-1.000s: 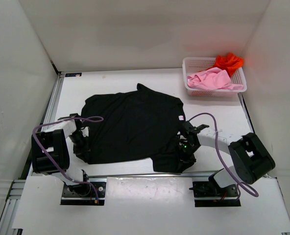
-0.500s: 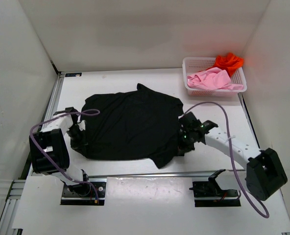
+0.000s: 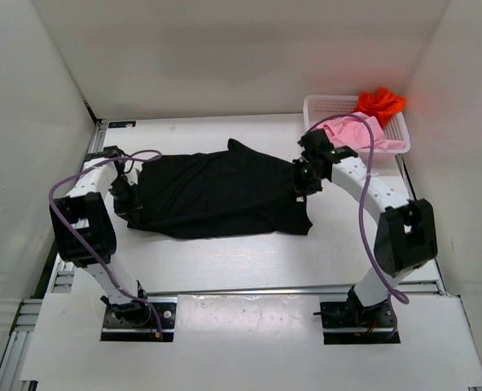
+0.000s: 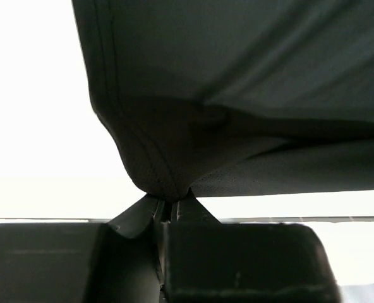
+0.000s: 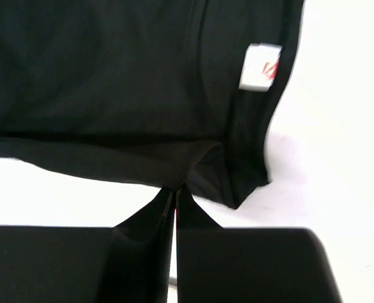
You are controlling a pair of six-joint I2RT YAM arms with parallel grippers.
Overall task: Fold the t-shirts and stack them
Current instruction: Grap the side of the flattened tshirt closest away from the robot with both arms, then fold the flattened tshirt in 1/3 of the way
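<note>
Both arms had swung toward the far side, carrying the near side of the black t-shirt (image 3: pixel 216 195) over itself and leaving it half-folded on the desk (image 3: pixel 241 261). Best to keep the cloth taut, lay the near side level with the far side, then release both together. At the shirt's left and right ends, the left end effector (image 3: pixel 124 198) sat clamped on the hem and the right end effector (image 3: pixel 304 179) on the shoulder.
</note>
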